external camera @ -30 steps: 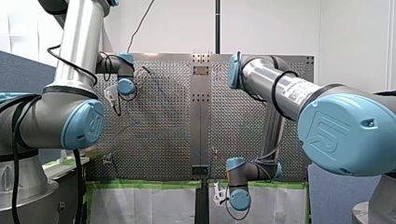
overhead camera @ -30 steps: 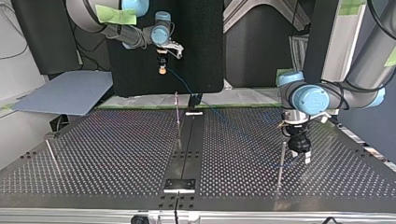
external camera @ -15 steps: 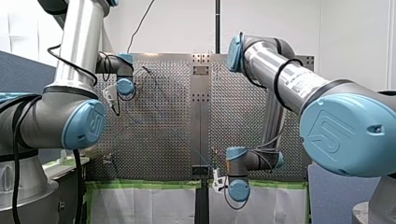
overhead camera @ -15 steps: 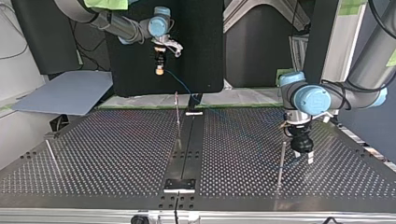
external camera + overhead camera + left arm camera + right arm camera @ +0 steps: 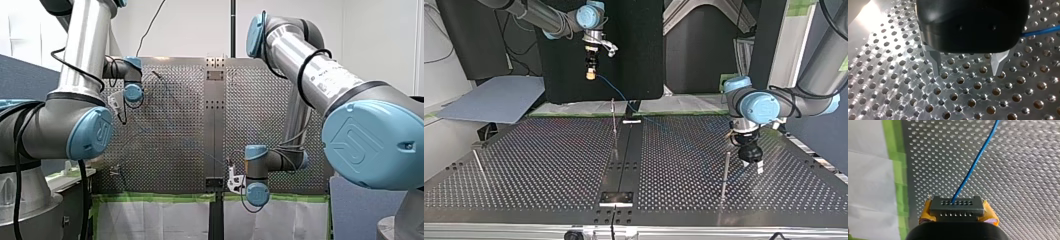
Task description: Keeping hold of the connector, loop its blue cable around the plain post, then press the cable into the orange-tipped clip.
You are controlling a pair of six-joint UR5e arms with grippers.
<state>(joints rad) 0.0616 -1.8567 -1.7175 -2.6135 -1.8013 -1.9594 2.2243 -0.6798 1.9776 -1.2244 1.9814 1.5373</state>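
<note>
Right wrist view: my right gripper [image 5: 958, 211] is clamped on the black connector [image 5: 957, 205]. The yellow pads [image 5: 926, 213] sit tight on both ends, no gap. The blue cable [image 5: 973, 167] exits the connector face and runs away over the perforated table [image 5: 1023, 170].

Top view: the connector hangs high above the table's far edge, left of centre. The cable slopes down from it to the plate near the centre post [image 5: 614, 122], then gets too faint to trace.

My left gripper [image 5: 966, 72] is wide open and hovers just off the plate, nothing between the metal fingers [image 5: 934, 62]. A stretch of cable passes beside it. Top view puts it just beside the right-hand post [image 5: 725, 172]. The left-hand post [image 5: 479, 165] is well apart from both. I can't tell which post is plain, or where the orange tip is.

Judgement: the loop isn't started. To do it well:
- Don't relax the clamp.
- Lower the connector before circling, so the cable lands on the post's shaft, not over its top.
- Sweep wide round the post with mild tension only. A hard tug could slip the connector in the pads.
- Watch clearance to my left gripper.
- At the clip, line the cable over the slot first, then press straight down.
</note>
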